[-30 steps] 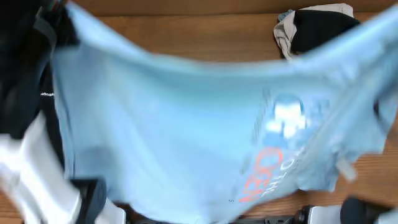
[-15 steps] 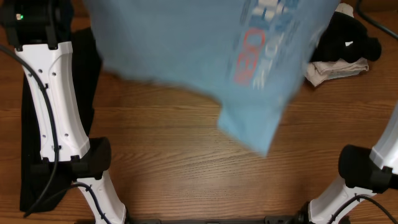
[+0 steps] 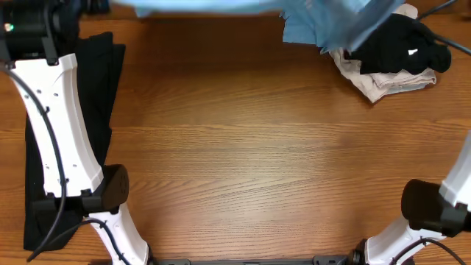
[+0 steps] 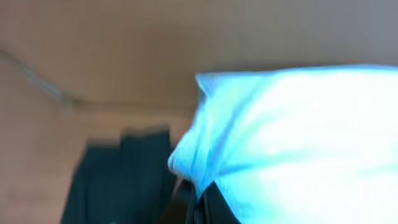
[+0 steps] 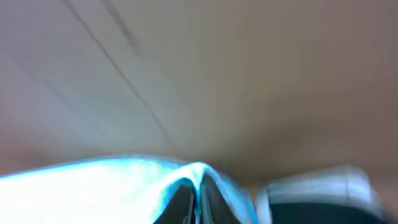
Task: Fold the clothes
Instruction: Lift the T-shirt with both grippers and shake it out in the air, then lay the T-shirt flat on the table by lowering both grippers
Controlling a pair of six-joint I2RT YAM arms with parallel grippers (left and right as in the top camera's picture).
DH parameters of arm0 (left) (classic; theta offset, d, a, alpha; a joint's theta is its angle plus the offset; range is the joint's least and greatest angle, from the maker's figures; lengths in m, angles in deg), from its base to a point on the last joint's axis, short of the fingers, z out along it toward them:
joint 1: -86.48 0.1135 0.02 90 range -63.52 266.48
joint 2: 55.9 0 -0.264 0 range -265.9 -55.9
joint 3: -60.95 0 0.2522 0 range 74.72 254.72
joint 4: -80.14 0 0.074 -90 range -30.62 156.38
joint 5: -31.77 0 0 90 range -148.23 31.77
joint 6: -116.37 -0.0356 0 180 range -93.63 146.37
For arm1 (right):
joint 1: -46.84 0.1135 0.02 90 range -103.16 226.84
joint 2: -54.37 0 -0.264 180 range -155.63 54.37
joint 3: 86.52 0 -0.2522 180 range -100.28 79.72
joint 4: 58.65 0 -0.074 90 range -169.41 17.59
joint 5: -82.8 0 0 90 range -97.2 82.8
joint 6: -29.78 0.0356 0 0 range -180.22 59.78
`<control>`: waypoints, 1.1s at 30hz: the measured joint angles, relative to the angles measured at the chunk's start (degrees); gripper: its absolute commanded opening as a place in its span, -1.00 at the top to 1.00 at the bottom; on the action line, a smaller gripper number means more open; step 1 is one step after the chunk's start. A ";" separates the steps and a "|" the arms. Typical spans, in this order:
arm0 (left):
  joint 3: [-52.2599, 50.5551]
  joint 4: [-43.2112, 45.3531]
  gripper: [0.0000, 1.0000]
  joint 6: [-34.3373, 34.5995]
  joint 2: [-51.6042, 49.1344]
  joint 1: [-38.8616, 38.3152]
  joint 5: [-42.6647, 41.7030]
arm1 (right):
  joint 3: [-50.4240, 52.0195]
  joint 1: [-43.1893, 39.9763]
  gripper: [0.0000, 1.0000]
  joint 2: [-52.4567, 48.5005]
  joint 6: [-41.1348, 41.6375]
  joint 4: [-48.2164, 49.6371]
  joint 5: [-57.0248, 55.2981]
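The light blue T-shirt (image 3: 324, 18) hangs blurred along the far edge of the overhead view, mostly out of frame. In the left wrist view my left gripper (image 4: 194, 205) is shut on a bunched edge of the shirt (image 4: 292, 137). In the right wrist view my right gripper (image 5: 198, 199) is shut on another edge of the shirt (image 5: 93, 186). The long black garment (image 3: 99, 96) lies along the table's left side, partly under my left arm.
A pile of black and beige clothes (image 3: 394, 59) with a small white logo sits at the far right. The wooden table (image 3: 257, 162) spreads across the middle. The white left arm (image 3: 62, 132) stands at the left, the right arm base (image 3: 430, 210) at the lower right.
The blue shirt, spread across the whole view a second ago, has swept away toward the far edge. Both grippers moved far with it, still holding it.
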 measured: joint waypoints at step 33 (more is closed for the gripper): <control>-46.47 -18.45 0.91 11.34 24.20 -0.76 -2.05 | 37.57 1.75 0.92 29.22 -1.92 -37.29 -13.33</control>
